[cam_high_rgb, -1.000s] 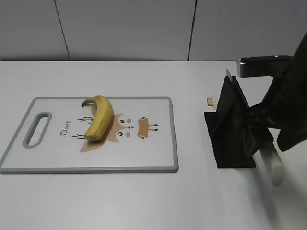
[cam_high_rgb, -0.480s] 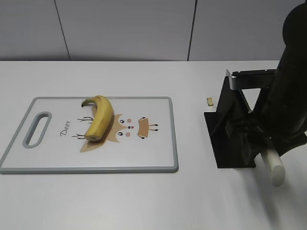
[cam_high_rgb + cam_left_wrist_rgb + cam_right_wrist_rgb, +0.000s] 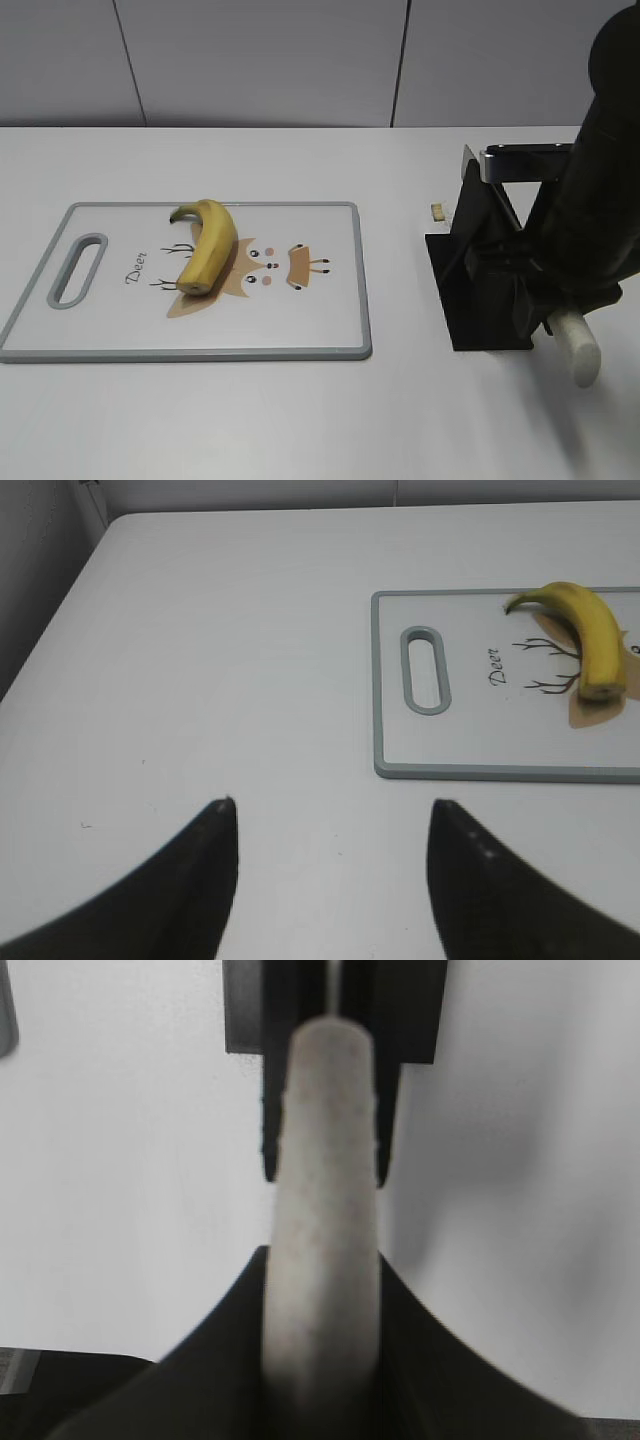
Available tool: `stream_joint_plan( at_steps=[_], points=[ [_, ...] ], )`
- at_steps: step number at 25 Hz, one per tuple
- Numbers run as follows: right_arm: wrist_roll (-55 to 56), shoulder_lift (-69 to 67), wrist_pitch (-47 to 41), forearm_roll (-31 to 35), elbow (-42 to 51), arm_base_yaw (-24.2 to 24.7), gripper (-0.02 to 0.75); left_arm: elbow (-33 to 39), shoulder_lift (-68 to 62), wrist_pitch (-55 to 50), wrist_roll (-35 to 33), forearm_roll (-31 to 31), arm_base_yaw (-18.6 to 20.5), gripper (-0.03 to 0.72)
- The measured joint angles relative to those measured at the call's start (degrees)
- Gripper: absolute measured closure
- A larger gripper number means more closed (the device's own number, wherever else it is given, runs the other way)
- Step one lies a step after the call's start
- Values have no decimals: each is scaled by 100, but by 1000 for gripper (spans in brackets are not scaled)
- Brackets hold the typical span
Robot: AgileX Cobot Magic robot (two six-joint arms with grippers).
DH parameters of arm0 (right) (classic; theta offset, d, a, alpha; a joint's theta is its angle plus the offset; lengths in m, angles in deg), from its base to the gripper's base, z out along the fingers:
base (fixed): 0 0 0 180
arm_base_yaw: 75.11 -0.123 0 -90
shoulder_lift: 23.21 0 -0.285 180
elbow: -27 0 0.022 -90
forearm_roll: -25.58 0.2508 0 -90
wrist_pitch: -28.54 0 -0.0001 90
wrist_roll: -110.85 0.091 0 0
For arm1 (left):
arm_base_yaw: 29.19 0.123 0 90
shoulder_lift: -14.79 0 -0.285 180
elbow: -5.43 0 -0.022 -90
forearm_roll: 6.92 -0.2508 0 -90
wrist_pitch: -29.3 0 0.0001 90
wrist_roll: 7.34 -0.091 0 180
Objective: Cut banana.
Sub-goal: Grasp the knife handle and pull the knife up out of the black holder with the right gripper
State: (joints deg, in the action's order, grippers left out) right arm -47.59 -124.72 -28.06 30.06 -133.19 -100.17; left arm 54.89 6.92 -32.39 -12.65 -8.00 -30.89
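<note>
The yellow banana (image 3: 207, 247) lies on the white cutting board (image 3: 330, 290) at the left; it also shows in the left wrist view (image 3: 592, 640). My right gripper (image 3: 322, 1260) is shut on the off-white knife handle (image 3: 325, 1190), which sticks out of the black knife stand (image 3: 480, 290) at the right. In the exterior view the handle (image 3: 578, 345) shows below my dark right arm and the jaws are hidden. My left gripper (image 3: 332, 815) is open and empty over bare table, left of the board (image 3: 440, 750).
A small tan scrap (image 3: 437, 211) lies on the table just left of the knife stand. The board has a handle slot (image 3: 424, 669) at its left end. A grey wall runs behind the table.
My right arm is still over the knife stand and has barely moved. The knife handle has shifted slightly. The banana and board have not moved.
</note>
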Motion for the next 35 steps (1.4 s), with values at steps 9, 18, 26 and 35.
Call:
stream_joint_plan(
  at_steps=[9,18,26,35],
  points=[
    [30,14,2,0,0,0,566,0,0,0,0,0,0,128],
    [72,413,27,-35,0,0,566,0,0,0,0,0,0,135],
    [207,809,112,-114,0,0,566,0,0,0,0,0,0,135],
    [441,1175,146,-306,0,0,566,0,0,0,0,0,0,135]
  ],
)
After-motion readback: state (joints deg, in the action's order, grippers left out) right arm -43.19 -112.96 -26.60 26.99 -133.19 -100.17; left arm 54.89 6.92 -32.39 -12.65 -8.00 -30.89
